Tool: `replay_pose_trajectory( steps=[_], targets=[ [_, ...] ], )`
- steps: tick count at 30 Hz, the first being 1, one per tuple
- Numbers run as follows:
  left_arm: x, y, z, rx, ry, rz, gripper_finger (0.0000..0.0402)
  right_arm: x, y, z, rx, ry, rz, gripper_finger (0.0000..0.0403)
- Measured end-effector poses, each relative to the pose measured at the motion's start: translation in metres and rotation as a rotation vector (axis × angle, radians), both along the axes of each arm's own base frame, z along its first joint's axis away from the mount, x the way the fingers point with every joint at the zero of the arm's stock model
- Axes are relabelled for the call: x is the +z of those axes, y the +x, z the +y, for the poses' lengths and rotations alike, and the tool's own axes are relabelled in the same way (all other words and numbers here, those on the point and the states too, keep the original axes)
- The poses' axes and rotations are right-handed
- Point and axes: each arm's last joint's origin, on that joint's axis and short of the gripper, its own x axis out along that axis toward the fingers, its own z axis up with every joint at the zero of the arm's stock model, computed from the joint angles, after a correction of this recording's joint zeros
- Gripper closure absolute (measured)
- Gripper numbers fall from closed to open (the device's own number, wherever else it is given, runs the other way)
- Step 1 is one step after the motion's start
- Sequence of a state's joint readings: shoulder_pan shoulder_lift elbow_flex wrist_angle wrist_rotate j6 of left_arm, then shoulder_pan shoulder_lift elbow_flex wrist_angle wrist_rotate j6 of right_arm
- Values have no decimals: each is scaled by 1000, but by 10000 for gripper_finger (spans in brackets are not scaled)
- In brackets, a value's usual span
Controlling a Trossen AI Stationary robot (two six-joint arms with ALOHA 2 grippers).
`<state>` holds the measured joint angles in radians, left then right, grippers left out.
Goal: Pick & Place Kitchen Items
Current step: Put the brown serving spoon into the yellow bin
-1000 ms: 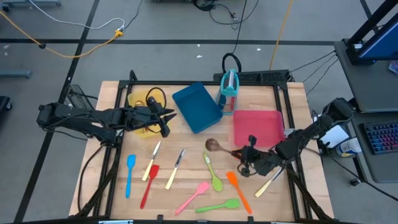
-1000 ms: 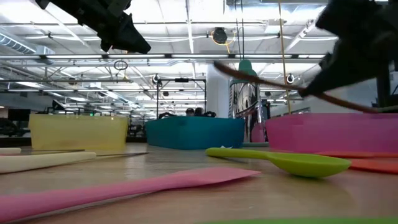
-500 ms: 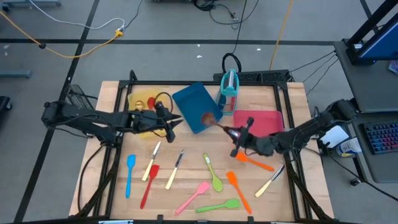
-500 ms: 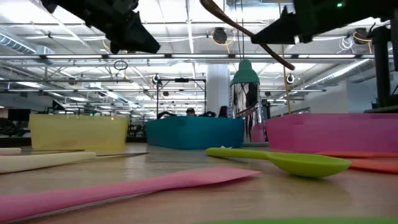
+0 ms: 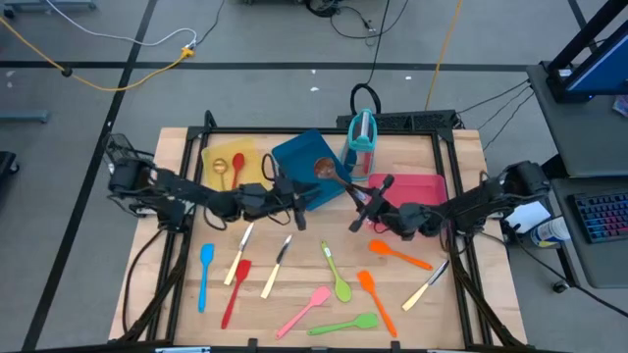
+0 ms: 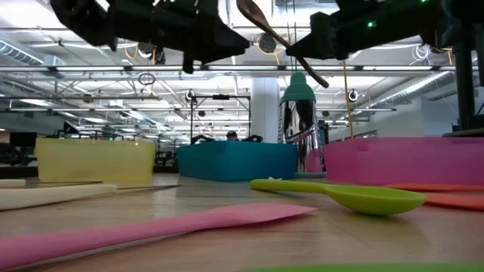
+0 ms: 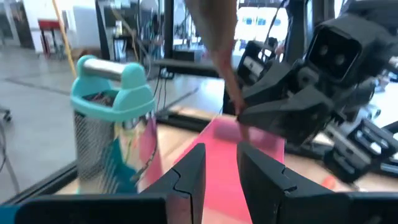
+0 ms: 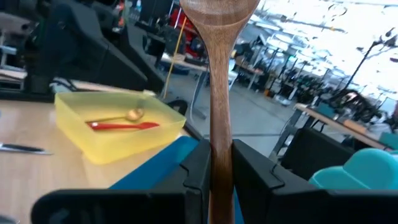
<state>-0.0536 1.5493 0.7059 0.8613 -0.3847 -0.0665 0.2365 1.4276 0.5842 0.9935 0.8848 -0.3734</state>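
A wooden spoon (image 8: 219,74) is in the air, its bowl (image 5: 324,169) over the blue tray (image 5: 294,155), with my right gripper (image 5: 361,203) shut on it. My left gripper (image 5: 306,200) hovers open and empty at the blue tray's near edge, pointing toward the right gripper. Other kitchen items lie flat on the table: a blue spatula (image 5: 205,275), a red spatula (image 5: 234,291), two knives (image 5: 240,250), a green spoon (image 5: 336,275), a pink spatula (image 5: 304,311), an orange spoon (image 5: 400,255) and more. My right gripper pinches the wooden spoon's handle (image 8: 220,146) between its two fingers, in the half toward the free end. The fingers come about level from the table's right. The spoon is lifted clear and tilted, bowl (image 6: 249,9) uppermost, handle end (image 6: 321,79) below the gripper.
A yellow tray (image 5: 214,157) at the far left holds a red spoon and a gold one. A pink tray (image 5: 424,186) sits far right, and an upright teal holder (image 5: 362,137) stands between it and the blue tray. The two grippers are close together above the table's middle.
My right gripper has lifted the wooden spoon off the table and carried it up and toward the far left, turning so the bowl now stands high over the blue tray. My left gripper has gone from the yellow tray toward the table's right.
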Motion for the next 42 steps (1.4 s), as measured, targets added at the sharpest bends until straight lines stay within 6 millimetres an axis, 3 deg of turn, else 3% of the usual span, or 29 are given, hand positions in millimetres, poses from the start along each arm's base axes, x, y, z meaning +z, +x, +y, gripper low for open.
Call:
replay_pose_trajectory(
  steps=[9,22,42],
  targets=[
    [-13,13,3,13,25,-162,304,-15,17,-13,55,-47,-45,358],
    [-13,13,14,49,48,-159,304,-30,48,-25,154,-152,53,359],
    [-14,13,16,111,45,-148,313,-25,50,-31,143,-114,-58,358]
  ],
)
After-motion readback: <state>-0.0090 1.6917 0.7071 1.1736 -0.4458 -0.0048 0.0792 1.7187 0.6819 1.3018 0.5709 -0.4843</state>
